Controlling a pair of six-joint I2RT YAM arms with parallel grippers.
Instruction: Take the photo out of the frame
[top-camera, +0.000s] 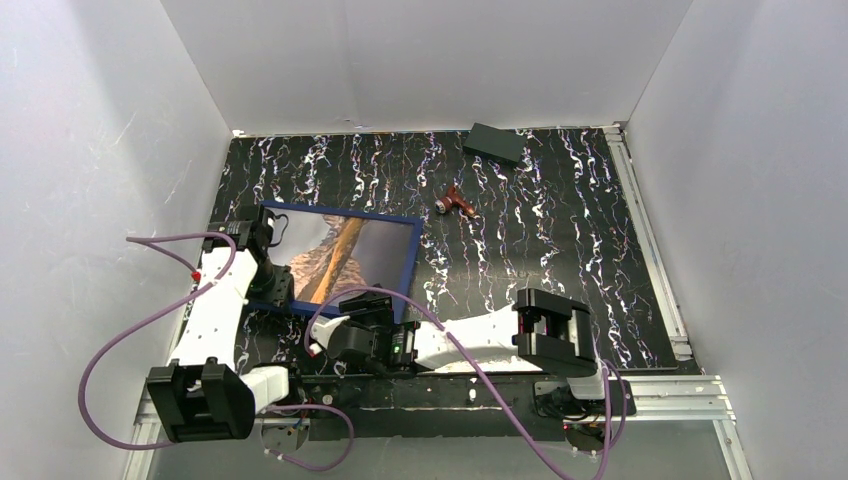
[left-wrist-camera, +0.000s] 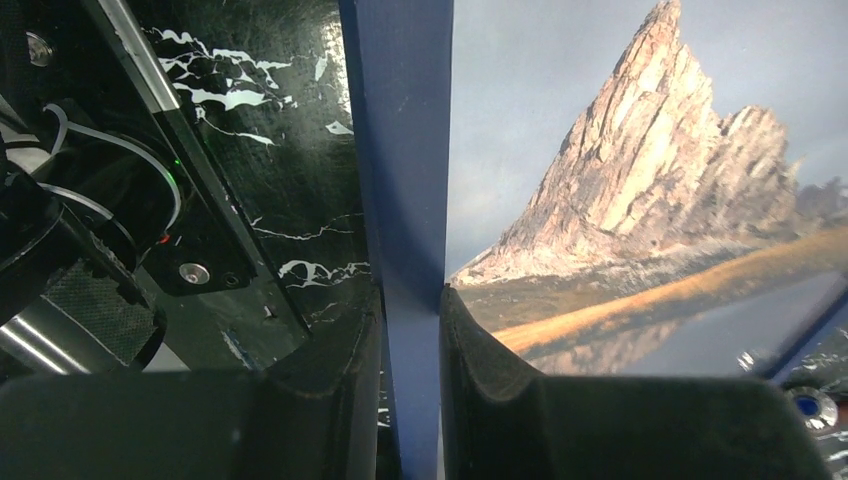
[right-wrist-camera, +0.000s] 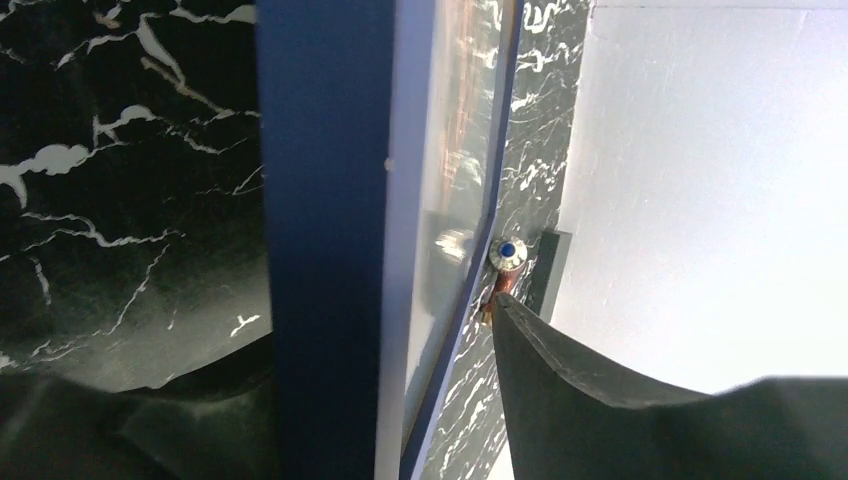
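- Both arms sit nearest the overhead camera. The left arm (top-camera: 215, 310) runs up the table's left side and the right arm (top-camera: 470, 335) folds leftward along the near edge, so they meet one object from two sides.
- Black marbled table (top-camera: 540, 240) carries everything.
- On its near-left part is the frame (top-camera: 413, 255), a thin navy border.
- Inside it sits the photo (top-camera: 330, 255), a rocky peak mirrored on grey sky, not yet taken out.
- Left gripper (left-wrist-camera: 410, 300) is clamped on the frame's near rail, one finger on each side, probably to steady it.
- Right gripper (right-wrist-camera: 370, 350) straddles the near rail with its jaws apart. One finger stands clear of the edge, so this looks like lining up for a second hold.
- Black block (top-camera: 495, 143) lies at the far edge, well apart from the frame.
- Small reddish tool (top-camera: 458, 205) lies between the block and the frame, untouched.
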